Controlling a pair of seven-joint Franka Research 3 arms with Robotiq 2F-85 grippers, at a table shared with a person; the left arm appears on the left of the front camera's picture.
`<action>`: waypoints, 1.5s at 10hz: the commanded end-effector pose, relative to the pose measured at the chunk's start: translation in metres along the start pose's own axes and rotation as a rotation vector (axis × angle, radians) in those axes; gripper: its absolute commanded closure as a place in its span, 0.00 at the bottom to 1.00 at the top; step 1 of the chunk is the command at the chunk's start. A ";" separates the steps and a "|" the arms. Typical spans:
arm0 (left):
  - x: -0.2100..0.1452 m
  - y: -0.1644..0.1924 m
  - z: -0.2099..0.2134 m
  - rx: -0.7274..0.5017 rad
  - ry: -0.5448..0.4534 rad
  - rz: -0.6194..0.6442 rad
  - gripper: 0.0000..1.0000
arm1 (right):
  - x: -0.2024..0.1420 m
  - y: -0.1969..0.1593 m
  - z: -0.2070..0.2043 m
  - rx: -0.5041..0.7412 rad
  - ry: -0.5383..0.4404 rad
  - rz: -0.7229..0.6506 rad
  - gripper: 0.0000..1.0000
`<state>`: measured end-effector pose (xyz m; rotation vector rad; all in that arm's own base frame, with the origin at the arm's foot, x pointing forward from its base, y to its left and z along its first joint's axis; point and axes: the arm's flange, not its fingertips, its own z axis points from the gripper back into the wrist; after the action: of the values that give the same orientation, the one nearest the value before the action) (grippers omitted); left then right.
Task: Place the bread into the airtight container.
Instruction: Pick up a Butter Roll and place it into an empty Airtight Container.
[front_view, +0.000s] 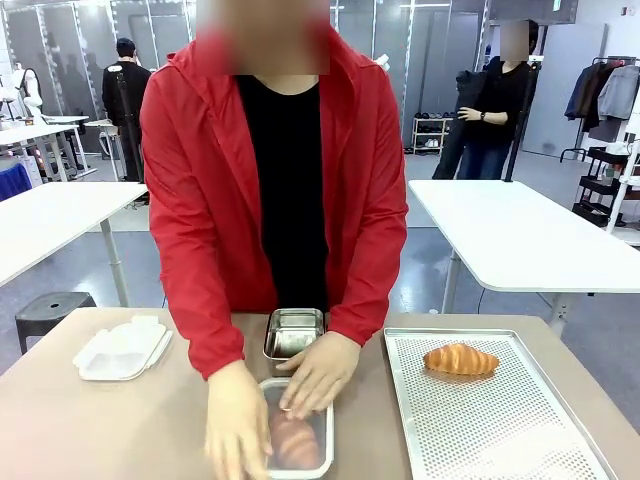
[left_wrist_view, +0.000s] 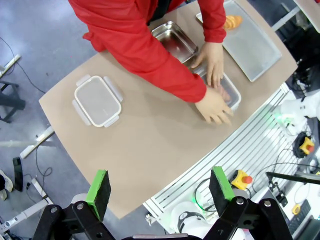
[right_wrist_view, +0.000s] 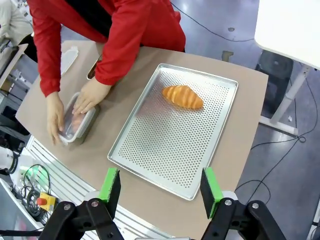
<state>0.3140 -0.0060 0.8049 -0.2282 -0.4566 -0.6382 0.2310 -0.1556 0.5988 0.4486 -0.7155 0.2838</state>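
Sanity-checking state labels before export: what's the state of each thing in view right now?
Left gripper: open, empty.
Right gripper: open, empty.
Airtight container: holds a croissant; person's hands on it; lid unclear.
Metal container: open, empty.
Plastic lid: loose on the table, apart from both containers.
Tray: holds a second croissant.

A robotics lab hall, shown by white work tables, emergency-stop buttons, floor cables (and a clothes rack).
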 end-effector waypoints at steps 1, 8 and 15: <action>-0.001 -0.001 0.002 -0.011 0.003 -0.009 0.00 | 0.001 -0.003 0.001 -0.012 0.001 0.000 0.19; -0.001 -0.001 0.002 -0.011 0.003 -0.009 0.00 | 0.005 0.004 -0.001 -0.031 0.013 0.056 0.19; -0.001 -0.001 0.002 -0.011 0.003 -0.009 0.00 | 0.080 0.017 -0.062 0.045 0.325 0.601 0.19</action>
<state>0.3140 -0.0061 0.8049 -0.2281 -0.4565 -0.6383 0.3005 -0.0971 0.6143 0.2675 -0.5574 0.7943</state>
